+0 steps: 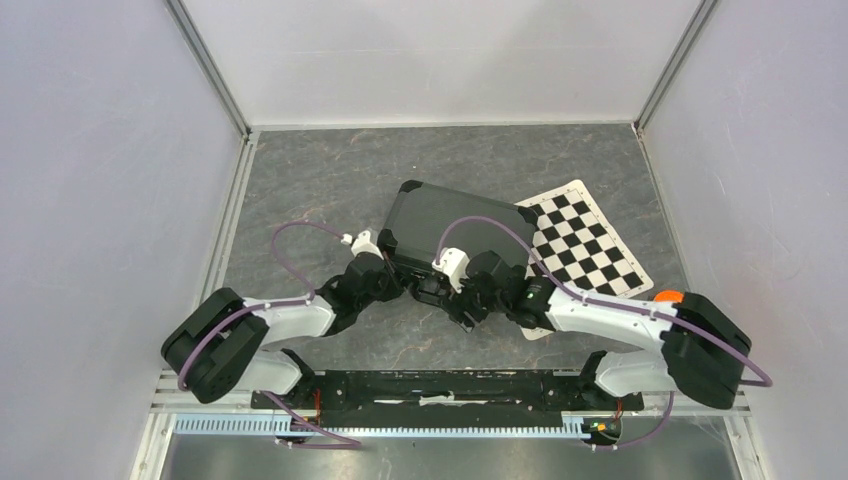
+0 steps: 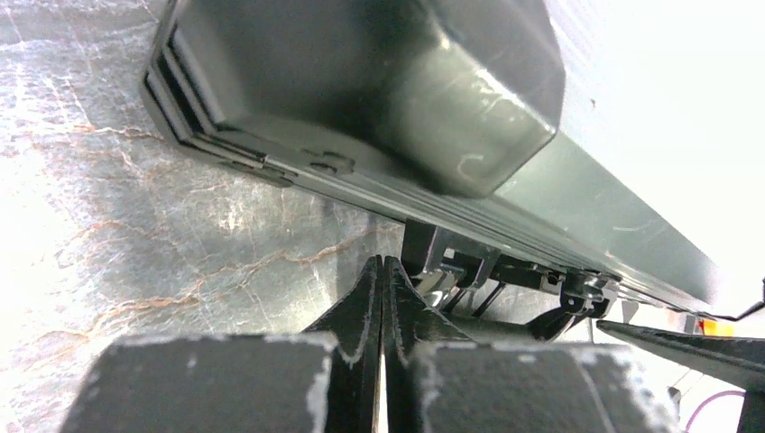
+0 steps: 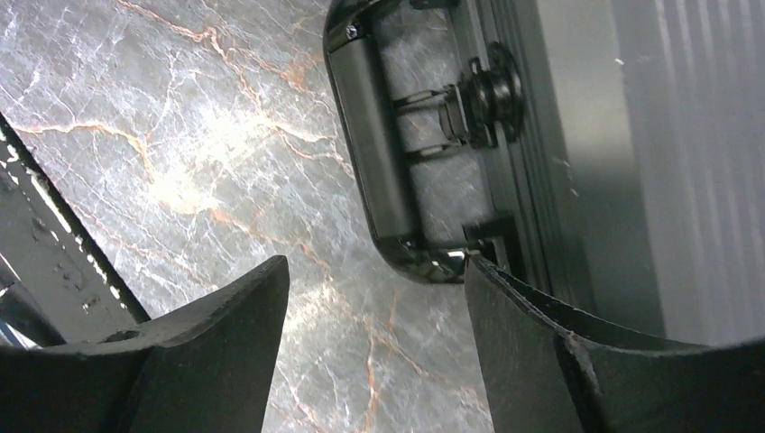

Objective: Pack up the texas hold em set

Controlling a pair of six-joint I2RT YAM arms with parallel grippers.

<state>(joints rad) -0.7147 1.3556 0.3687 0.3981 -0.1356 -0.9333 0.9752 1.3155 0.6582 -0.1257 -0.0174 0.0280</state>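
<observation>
Grey marbled tabletop [image 1: 330, 180] (orange-veined up close) enclosed by plain white walls [image 1: 440, 60].

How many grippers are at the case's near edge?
2: the left gripper, shut, near the case at its left front corner; the right gripper, open, beside its handle.

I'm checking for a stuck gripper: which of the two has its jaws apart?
The right gripper: its jaws stand wide apart by the case handle. The left gripper has its jaws pressed together, shut.

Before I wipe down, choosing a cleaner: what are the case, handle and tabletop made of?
Case: dark semi-gloss shell, likely plastic or aluminium; scuffs show. Handle: smooth black plastic, seemingly; glossy highlights. Tabletop: grey veined stone look, possibly laminate.
</observation>
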